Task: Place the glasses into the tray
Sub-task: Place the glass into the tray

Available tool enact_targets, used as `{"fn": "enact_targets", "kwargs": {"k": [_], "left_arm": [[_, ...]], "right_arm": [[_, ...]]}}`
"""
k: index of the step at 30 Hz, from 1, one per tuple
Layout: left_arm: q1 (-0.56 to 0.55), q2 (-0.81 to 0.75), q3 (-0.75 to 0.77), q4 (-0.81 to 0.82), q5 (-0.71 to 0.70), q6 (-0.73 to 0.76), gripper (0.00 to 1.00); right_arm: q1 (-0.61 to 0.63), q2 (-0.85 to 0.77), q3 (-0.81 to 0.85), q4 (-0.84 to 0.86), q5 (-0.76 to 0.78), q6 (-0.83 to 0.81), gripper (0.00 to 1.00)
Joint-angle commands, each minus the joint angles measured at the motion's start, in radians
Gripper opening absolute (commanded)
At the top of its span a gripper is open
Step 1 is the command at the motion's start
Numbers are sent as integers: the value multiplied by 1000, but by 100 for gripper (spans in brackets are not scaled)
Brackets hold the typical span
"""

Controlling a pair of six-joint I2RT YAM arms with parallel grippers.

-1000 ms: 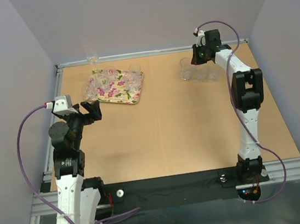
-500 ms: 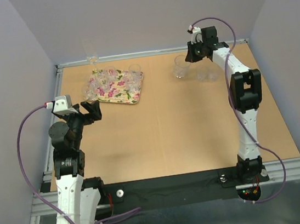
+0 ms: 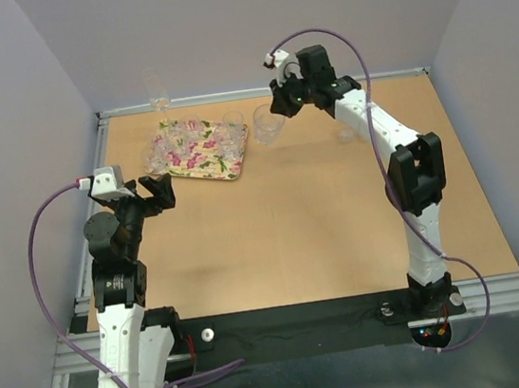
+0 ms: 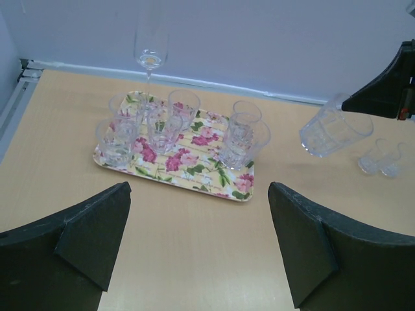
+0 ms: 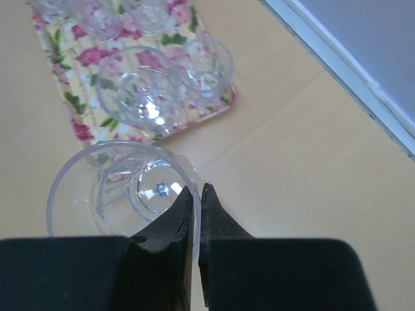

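Black and spread wide, my left pincer (image 3: 157,190) hangs empty over the bench (image 3: 321,224), near the front left of the tray (image 4: 198,173). It faces the tray from the side, which I judge leaves the way in from the right free. The flowered tray lies at the back left of the bench, and about six clear glasses (image 4: 163,128) stand upright on it in loose clusters, with bare pattern showing along its near edge. A tall stemmed flute (image 4: 150,55) stands on the tray, at its back left. To the right of the tray's end, a wider tumbler (image 4: 334,126) hangs tilted in the air. My right pincer (image 5: 196,191) is clamped on its rim, one finger inside the wall and one outside, since a thin wall is easier to pinch than the whole body is to span. I would level it over a free patch before letting go, because the nearest glasses crowd that end and a knock could topple them. Farther right, two small glasses (image 4: 379,159) sit on the bench, well apart from the tray.
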Motion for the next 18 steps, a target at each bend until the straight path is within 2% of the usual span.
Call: {"fn": "enact_targets", "kwargs": {"k": [1,11,18], "left_arm": [[-3,-19,10,38,-11,14,99],[-3,-101,5,37,-103,19,99],[-3,-167,-2,37,-177,19,99]], "right_arm": [[87,-78,-21,33,16,-103,1],[271,-45,52,7,77,-158,0],[389,44,129,-3,240,-241,0]]}}
